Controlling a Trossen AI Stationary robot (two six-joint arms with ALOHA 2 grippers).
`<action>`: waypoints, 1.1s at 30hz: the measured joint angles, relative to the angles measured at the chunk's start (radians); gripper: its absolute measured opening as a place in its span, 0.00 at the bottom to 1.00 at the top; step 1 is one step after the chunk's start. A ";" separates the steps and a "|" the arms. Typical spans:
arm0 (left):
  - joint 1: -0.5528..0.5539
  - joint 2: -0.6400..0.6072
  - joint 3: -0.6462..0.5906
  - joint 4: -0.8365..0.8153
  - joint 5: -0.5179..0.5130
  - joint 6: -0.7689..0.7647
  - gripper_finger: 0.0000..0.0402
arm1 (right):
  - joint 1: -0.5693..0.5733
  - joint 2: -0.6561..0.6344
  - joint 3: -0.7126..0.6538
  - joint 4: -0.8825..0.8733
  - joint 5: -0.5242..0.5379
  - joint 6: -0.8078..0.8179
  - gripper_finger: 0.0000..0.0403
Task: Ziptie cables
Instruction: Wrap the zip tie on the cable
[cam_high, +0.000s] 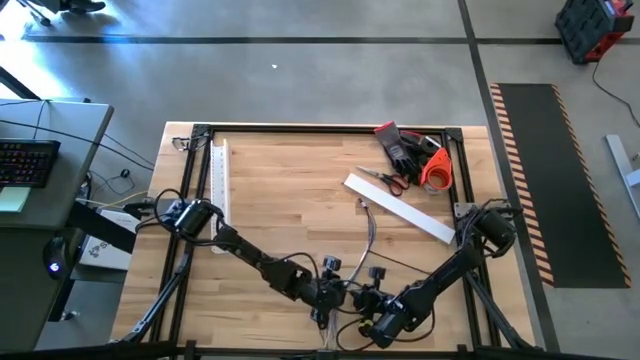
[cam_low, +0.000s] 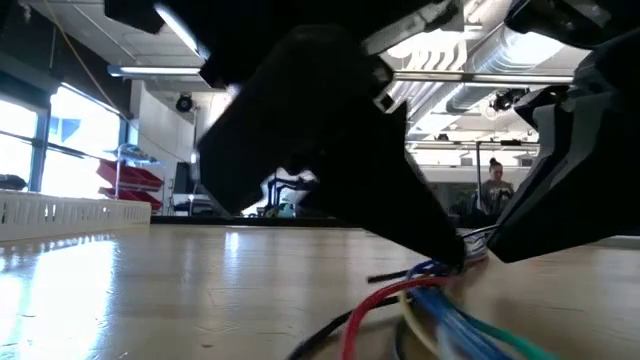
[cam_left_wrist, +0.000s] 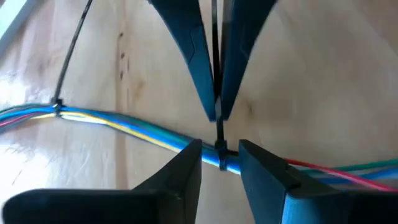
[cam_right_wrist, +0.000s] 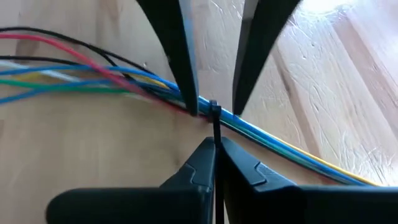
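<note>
The cables (cam_left_wrist: 124, 121) are a bunch of blue, yellow, green and red wires lying on the wood near the table's near edge (cam_high: 352, 285). A dark ziptie (cam_right_wrist: 213, 107) circles the bunch. A second ziptie (cam_left_wrist: 57, 106) sits farther along, its tail sticking out. My left gripper (cam_left_wrist: 221, 146) is open, with one finger on each side of the first ziptie's head. My right gripper (cam_right_wrist: 215, 144) faces it across the bunch, shut on that ziptie's tail. In the low view both grippers hide the ziptie, and only the wires (cam_low: 440, 300) show. My left gripper sets its two open fingertips (cam_left_wrist: 193, 155) on the cable bunch (cam_left_wrist: 180, 142), one on each side of the ziptie head, coming down at a slant from above. The bunch lies on the table under them. My right gripper pinches the ziptie's tail (cam_right_wrist: 215, 127) between its two fingers, just off the head. The fingers lie along the tail and come low from the table's near right. The tail runs straight from the head into the fingers.
On the far right part of the table lie a plain white strip, scissors (cam_high: 385, 178), dark gloves (cam_high: 405, 145) and an orange tape roll (cam_high: 437, 172). A white slotted duct lies along the left side. A person (cam_low: 495, 185) stands far behind the table.
</note>
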 joint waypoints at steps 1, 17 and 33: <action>0.003 0.005 0.000 0.015 0.010 0.001 0.21 | 0.001 0.000 0.000 0.001 0.000 0.002 0.00; 0.009 0.017 0.000 0.039 0.046 0.000 0.02 | 0.002 0.000 0.000 -0.001 -0.017 0.011 0.00; 0.011 0.015 0.003 -0.011 0.064 -0.017 0.00 | 0.097 -0.004 0.013 -0.245 -0.052 0.278 0.00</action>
